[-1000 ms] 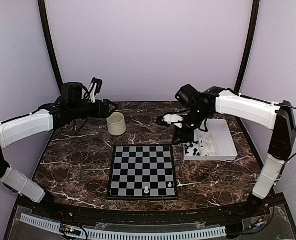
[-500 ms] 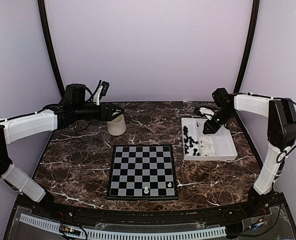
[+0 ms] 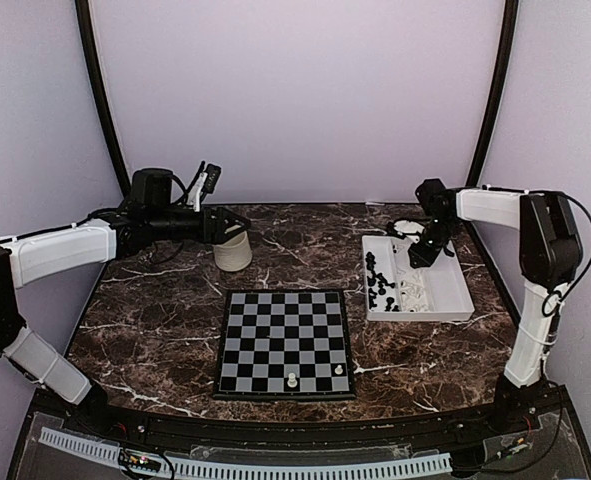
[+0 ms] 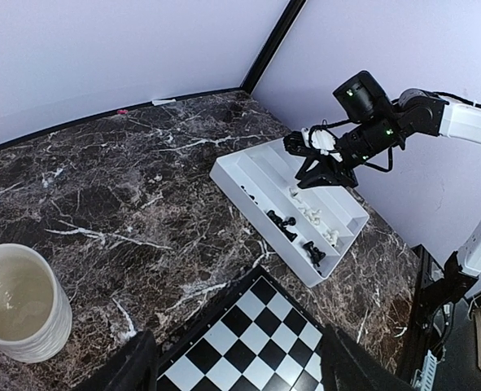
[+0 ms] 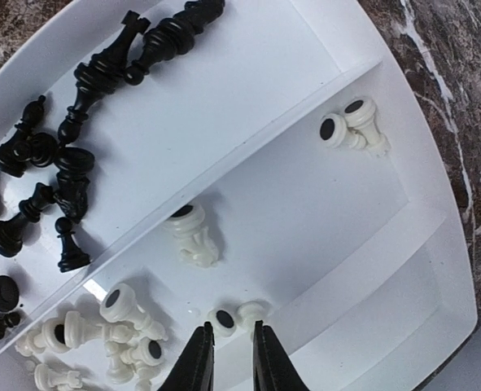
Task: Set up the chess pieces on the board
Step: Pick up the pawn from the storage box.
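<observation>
Standing at two o'clock from the board (image 3: 275,330) is a white compartmented tray (image 5: 321,49). One compartment holds the black chess pieces (image 5: 85,81), tumbled on their sides. The next holds the white chess pieces (image 5: 193,236), also lying loose. A cream cup (image 3: 232,250) sits at eleven o'clock from the board.

The right gripper (image 5: 230,358) hangs over the white compartment, its jaws drawn to a narrow slit with nothing between them. Two white pieces lie just ahead of its tips, at twelve o'clock in the wrist view. The left gripper (image 4: 240,375) hovers by the cup, jaws wide and empty.

Two white men (image 3: 293,380) stand near the board's six o'clock edge.

The table (image 3: 155,330) is dark veined marble. The walls (image 3: 295,100) are pale lilac, with black corner posts (image 3: 100,90).
</observation>
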